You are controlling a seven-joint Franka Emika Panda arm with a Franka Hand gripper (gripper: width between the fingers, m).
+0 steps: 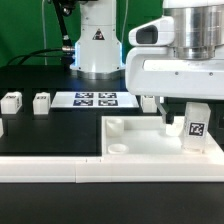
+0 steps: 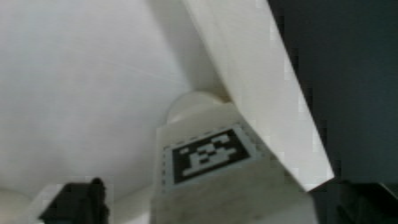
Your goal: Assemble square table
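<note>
The white square tabletop [image 1: 140, 135] lies tray-side up at the front of the black table, with round sockets in its corners. A white leg [image 1: 197, 127] with a black-white tag stands upright in the tabletop's corner at the exterior view's right. My gripper [image 1: 190, 122] hangs over this leg with its jaws on either side of it, open. In the wrist view the tagged leg [image 2: 222, 150] rises between the dark fingertips [image 2: 75, 203], with a gap showing on one side. The tabletop's wall [image 2: 249, 70] runs beside it.
Two loose white leg blocks [image 1: 11, 101] [image 1: 41, 101] stand at the exterior view's left, and a third [image 1: 148, 102] behind the tabletop. The marker board [image 1: 95, 98] lies in front of the robot's base [image 1: 97, 45]. A long white rail [image 1: 50, 172] runs along the front edge.
</note>
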